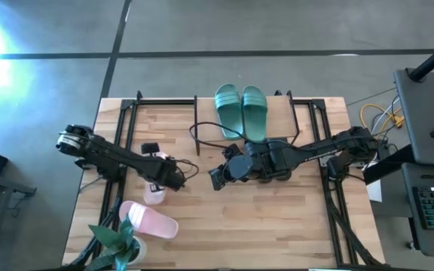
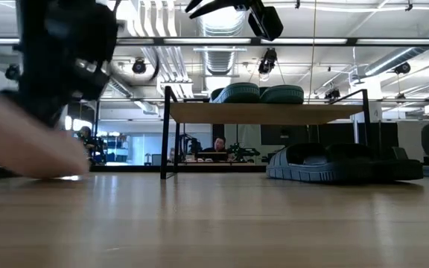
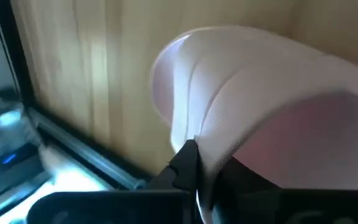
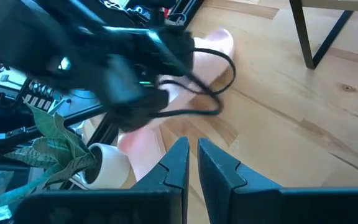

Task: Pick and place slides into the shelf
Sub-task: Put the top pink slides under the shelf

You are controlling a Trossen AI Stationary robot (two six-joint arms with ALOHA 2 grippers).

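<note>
Wooden planks cover the table point(image 1: 277, 226), with an open workshop hall beyond it and a potted plant point(image 1: 115, 242) at the near corner. On top of the shelf point(image 2: 263, 113) rest two teal-green slides point(image 1: 241, 109), side by side; two black slides point(image 2: 345, 162) lie on the tabletop in front of it, mostly hidden from above by the right arm. Two pale pink ones are out on the open table: one pink slide point(image 1: 151, 220) lies free near the plant, and the other pink slide point(image 3: 253, 106) sits in the left gripper point(image 1: 173, 178), whose fingers are clamped on its wide strap. That makes six in all. Judging by the look, the rubber is light and springy, so the strap is likely to flex under a pinch; its arched middle seems the best hold. Nearby, the right gripper point(image 4: 191, 163) hovers with its fingers nearly together and nothing between them.
</note>
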